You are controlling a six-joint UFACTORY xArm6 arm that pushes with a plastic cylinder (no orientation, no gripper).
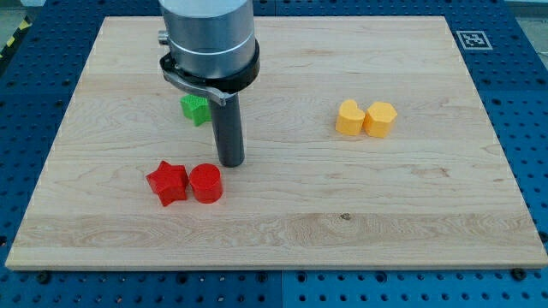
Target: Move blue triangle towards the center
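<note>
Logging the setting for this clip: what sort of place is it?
Likely a robotics lab bench: a wooden board on a blue perforated table, a fiducial marker at the board's corner, and small moulded blocks such as the red star.

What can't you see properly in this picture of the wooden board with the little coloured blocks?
- Blue triangle: it shows nowhere in the camera view; it may sit behind the arm's grey body.
- Green block: the arm and dark rod cover part of it, so its shape is unclear.
- My tip: it shows just above the red round block, beside the red star block; whether they touch is unclear.
</note>
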